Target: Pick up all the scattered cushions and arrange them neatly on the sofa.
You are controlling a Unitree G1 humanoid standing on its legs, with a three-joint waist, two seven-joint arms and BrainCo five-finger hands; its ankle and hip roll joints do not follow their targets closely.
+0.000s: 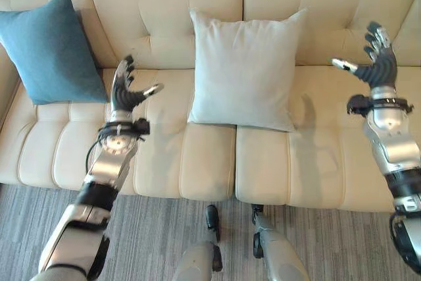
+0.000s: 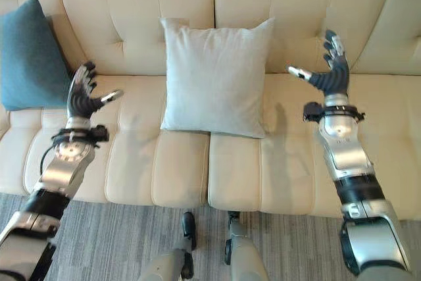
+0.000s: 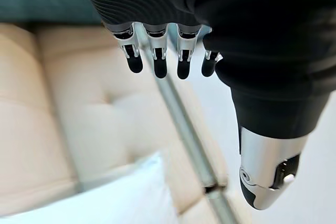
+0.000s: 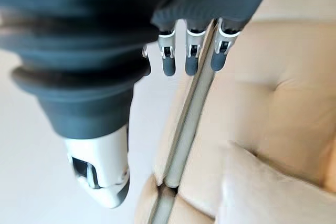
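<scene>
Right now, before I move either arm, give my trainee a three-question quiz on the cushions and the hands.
1. True or false: the teal cushion lies flat on the floor.
2. Multiple choice: the white cushion is (A) leaning upright against the sofa backrest, between the two hands, (B) clamped in the right hand, (C) stacked on top of the other cushion.
3. Short answer: how do the fingers of the left hand and right hand stand, and do they hold anything?

Key
1. False: it leans against the backrest at the sofa's left end.
2. A.
3. Both are spread open and empty, one on either side of the white cushion.
</scene>
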